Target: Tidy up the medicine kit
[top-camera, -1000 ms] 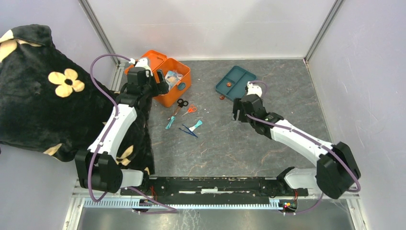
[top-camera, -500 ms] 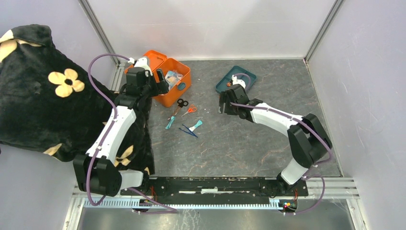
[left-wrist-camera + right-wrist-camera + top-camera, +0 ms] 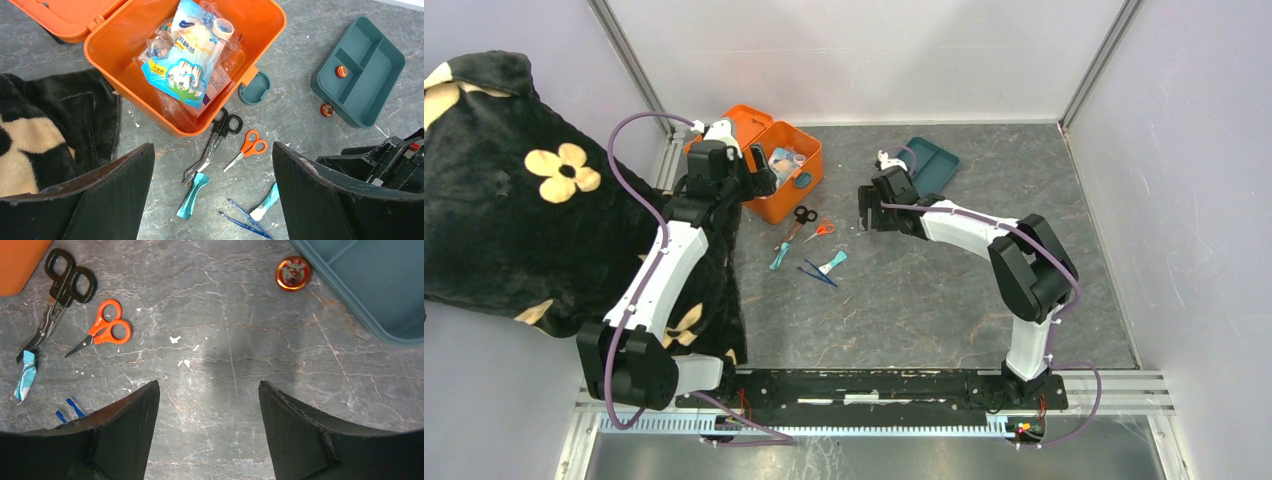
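Your kit (image 3: pixel 125 80) sits open at the far left of the bench (image 3: pixel 225 340), lid thrown back and packets piled inside. The left fingers (image 3: pixel 762 178) hang apart and empty over its near edge, probably to keep that side covered. The right fingers (image 3: pixel 869 205), apart and empty too, hover over bare bench between the orange scissors (image 3: pixel 105 330) and the tin (image 3: pixel 293 273) beside the tray (image 3: pixel 380 285). You're likely lining up a loose tool. Black scissors (image 3: pixel 215 142) lie just beside the kit.
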